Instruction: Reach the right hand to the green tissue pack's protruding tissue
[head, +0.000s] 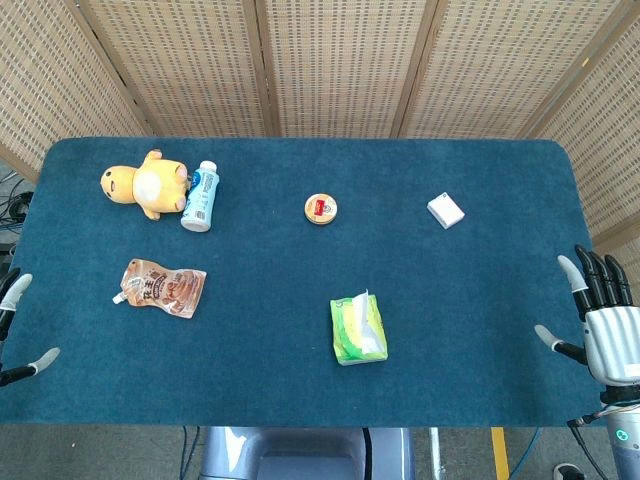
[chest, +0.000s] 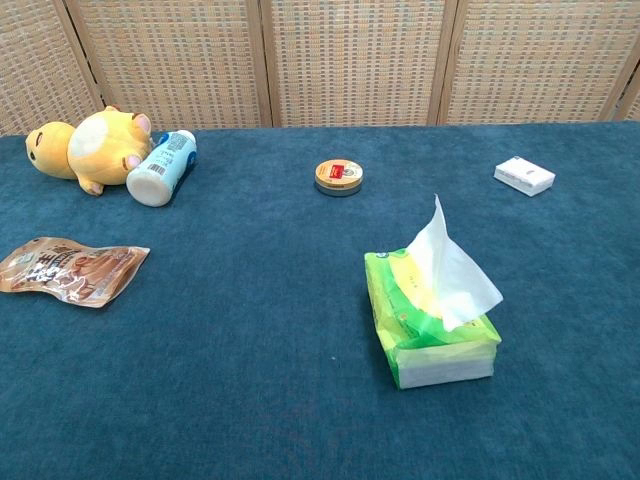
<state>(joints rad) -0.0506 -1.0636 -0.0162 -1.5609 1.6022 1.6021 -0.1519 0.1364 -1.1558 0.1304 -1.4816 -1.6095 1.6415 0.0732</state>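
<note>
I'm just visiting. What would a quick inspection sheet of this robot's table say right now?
Surface: blue felt table, flat.
Job's things: green tissue pack near the front, tissue sticking up, untouched.
Clutter: plush toy touching a small bottle; snack pouch; round tin; white box.
Hands: right robot hand open at the right edge; left robot hand open at the left edge.
Cables: some by the far-left floor.
Surroundings: woven screen panels.

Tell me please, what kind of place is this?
Probably a staged robot test area: a blue felt-covered table, woven screen panels behind, and unrelated items such as a plush toy and tissue pack.
</note>
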